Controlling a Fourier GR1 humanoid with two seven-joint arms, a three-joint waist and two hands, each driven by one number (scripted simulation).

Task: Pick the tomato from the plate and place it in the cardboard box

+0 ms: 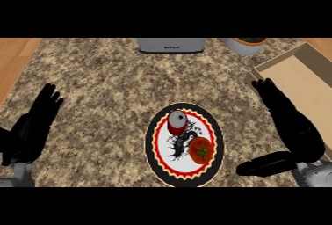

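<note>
Granite counter [110, 88]: tomato [201, 150] on plate [158, 149], left of right hand [295, 132].

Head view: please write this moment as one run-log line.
tomato on plate, beside can | right hand open near cardboard box | left hand open, resting

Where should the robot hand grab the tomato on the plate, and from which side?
Grip the tomato around its round sides, coming from above and the right: the can stands to its upper left, and the open right robot hand is nearest.
</note>
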